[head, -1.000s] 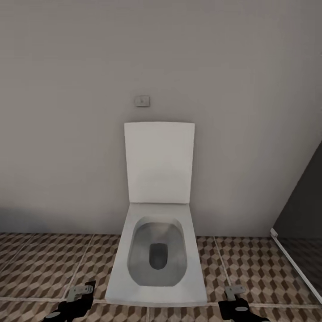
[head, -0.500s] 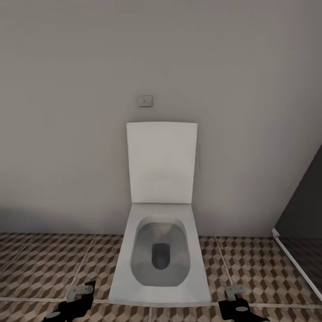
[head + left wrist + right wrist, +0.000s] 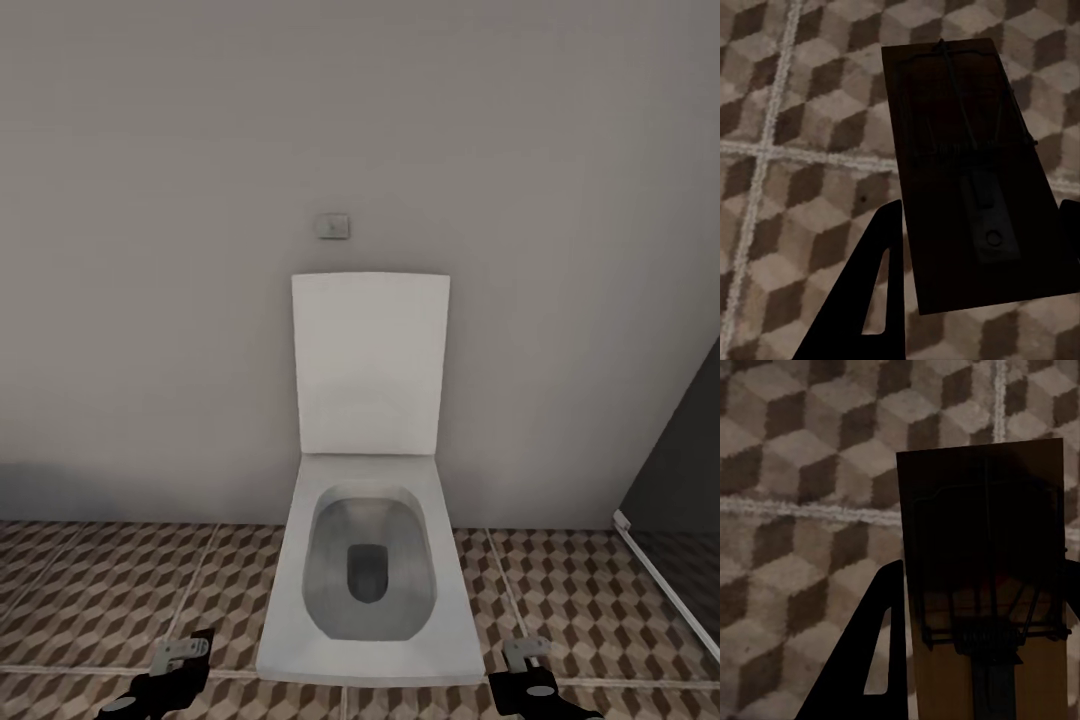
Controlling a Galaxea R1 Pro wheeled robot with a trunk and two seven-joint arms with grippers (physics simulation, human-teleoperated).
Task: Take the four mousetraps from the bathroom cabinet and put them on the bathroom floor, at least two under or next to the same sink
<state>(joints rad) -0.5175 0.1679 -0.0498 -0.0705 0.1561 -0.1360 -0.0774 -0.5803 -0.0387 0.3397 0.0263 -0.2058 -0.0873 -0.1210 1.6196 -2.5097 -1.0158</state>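
Toilet [image 3: 370, 560] shifted rightward with the camera; each pincer seemingly clamping a shadowed, wire-sprung mousetrap [image 3: 967, 180].

Toilet [image 3: 365, 560] blocks ahead; bathroom floor [image 3: 100, 590] seemingly open either side

We are seeing one toilet [image 3: 368, 560], one wall button [image 3: 332, 226], two grippers [image 3: 165, 680] [image 3: 530, 680], and two mousetraps [image 3: 964, 172] [image 3: 982, 585], one gripped in each.

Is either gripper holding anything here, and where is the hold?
Each holds a mousetrap by its long edges: left gripper one, right gripper another.
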